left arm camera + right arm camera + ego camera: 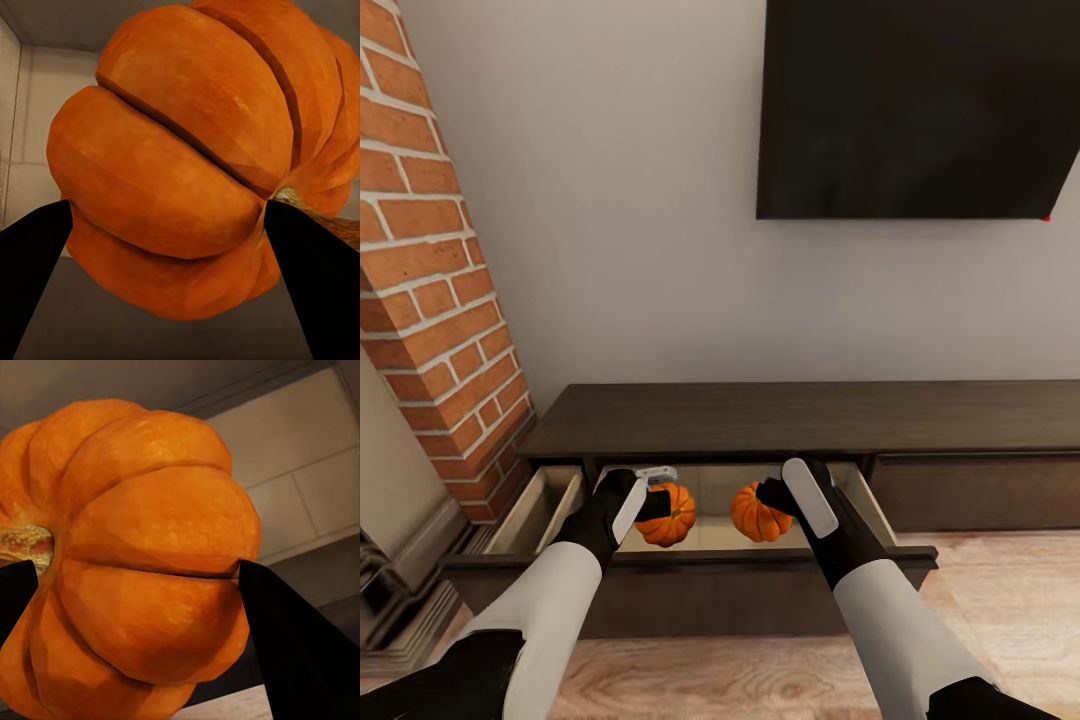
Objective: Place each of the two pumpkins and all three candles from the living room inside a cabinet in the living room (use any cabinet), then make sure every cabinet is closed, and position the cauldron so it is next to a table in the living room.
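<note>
While the cabinet drawer stands open, one pumpkin is gripped by the left hand, another pumpkin by the right hand.

two pumpkins side by side, over open drawer

A long, low dark brown cabinet stands against a pale grey wall, with a large black screen mounted above it toward the right. A red brick column rises at the left. The cabinet's wide drawer is pulled out over the light wood floor, showing a pale beige inside. Both arms reach down into it. The left gripper is clamped around one orange pumpkin, and the right gripper is clamped around the other pumpkin. The two pumpkins hang side by side, near each other but apart, above the drawer's floor.
</note>
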